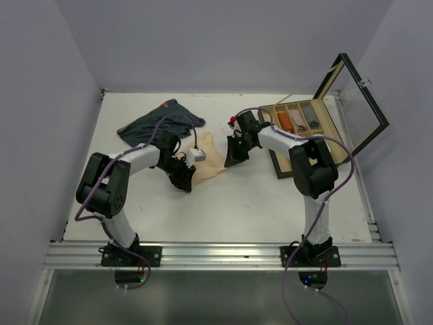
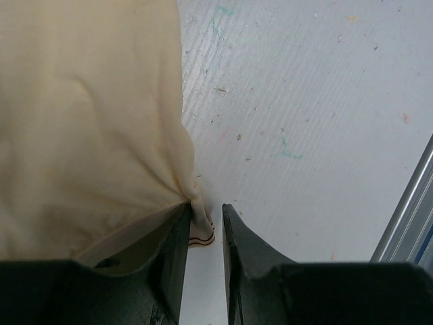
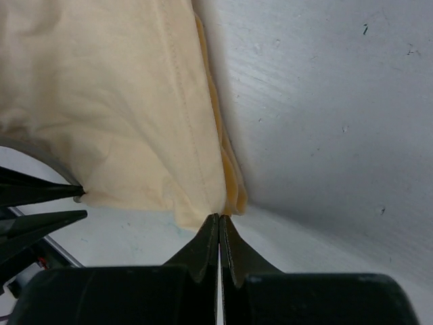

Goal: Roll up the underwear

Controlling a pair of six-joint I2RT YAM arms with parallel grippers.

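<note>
The beige underwear (image 1: pixel 211 157) lies in the middle of the table, with a gripper at each side. My right gripper (image 1: pixel 233 160) is at its right edge. In the right wrist view its tips (image 3: pixel 220 220) are closed together on a bunched fold of the beige cloth (image 3: pixel 122 101). My left gripper (image 1: pixel 184 177) is at the cloth's near left corner. Its jaws (image 2: pixel 206 220) stand a little apart. A striped-trim corner of the beige cloth (image 2: pixel 88 122) rests between them, against the left finger. The navy striped underwear (image 1: pixel 160 122) lies crumpled at the back left.
A compartmented wooden box (image 1: pixel 281 168) stands at the right, close to the right arm, its glass lid (image 1: pixel 357 95) propped open. Small rolled cloths lie in some of its compartments. An aluminium rail (image 1: pixel 223 256) runs along the table's near edge.
</note>
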